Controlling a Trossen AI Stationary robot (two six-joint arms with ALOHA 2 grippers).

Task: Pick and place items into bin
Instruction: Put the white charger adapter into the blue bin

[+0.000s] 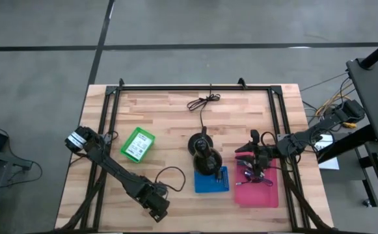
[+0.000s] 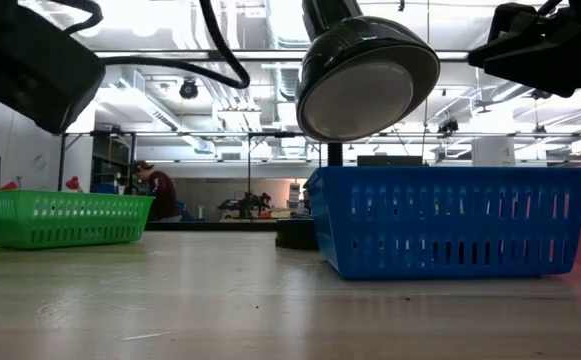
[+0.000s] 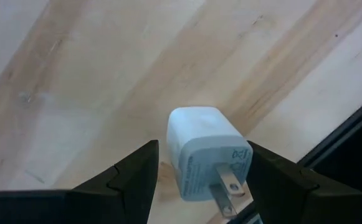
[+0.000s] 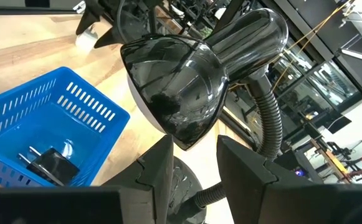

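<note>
I see a pale wood desk [image 1: 175,117] with a black frame round it. On it sit a green bin [image 1: 138,143], a blue bin [image 1: 212,180], a pink tray [image 1: 257,193], and a black lamp [image 1: 204,156] between them, its cord [image 1: 202,104] trailing off.

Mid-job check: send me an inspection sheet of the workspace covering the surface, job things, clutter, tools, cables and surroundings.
Surface: wooden table, framed by black rails.
Job's things: white charger on the table below the left tool; black plug in the blue bin; small oddments in the pink bin; green bin on the left side.
Clutter: black desk lamp standing behind the blue bin.
Grippers: left tool part open over the charger, low near the front edge; right tool open, empty, over the pink bin.
Cables: lamp cord running to the back edge.
Surroundings: person far behind the table.
</note>
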